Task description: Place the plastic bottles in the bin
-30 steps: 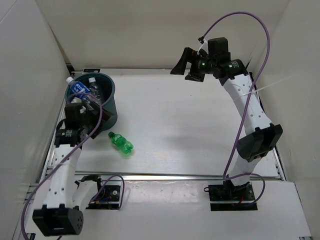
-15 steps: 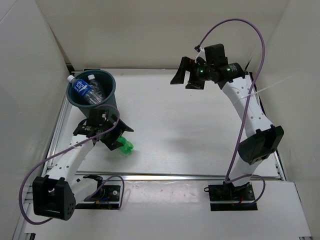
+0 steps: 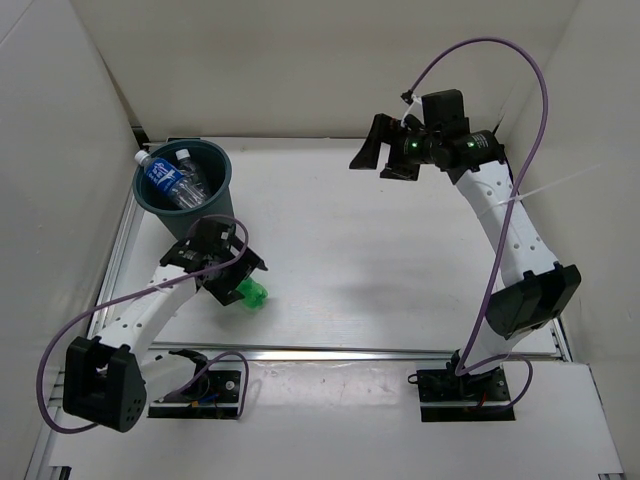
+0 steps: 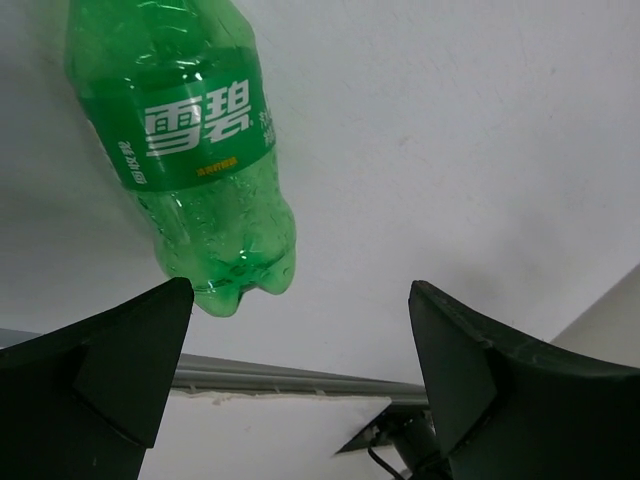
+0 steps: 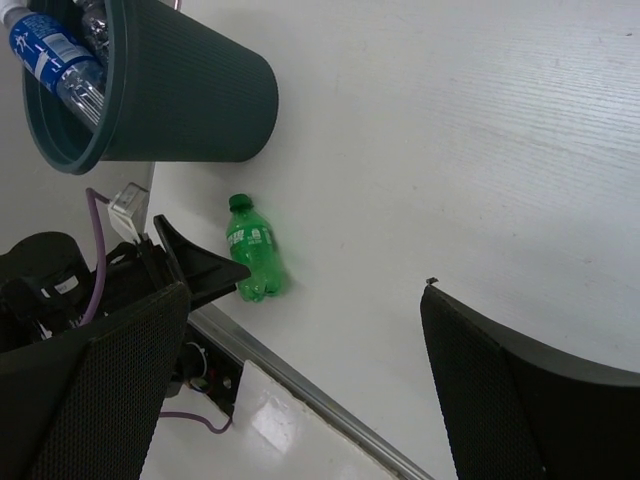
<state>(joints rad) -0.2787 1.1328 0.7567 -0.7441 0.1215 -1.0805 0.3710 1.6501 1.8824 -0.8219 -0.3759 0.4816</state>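
Our left end effector (image 4: 300, 300) hangs wide open and empty over the green bottle (image 4: 190, 150) lying upper left in its wrist view, so we should centre the bottle's body between the fingers (image 4: 100, 370) before closing.

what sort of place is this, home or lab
Probably a robot lab test cell: left arm and right arm bolted to a white table, plain white panels boxing it in, a bin and green bottle as props.
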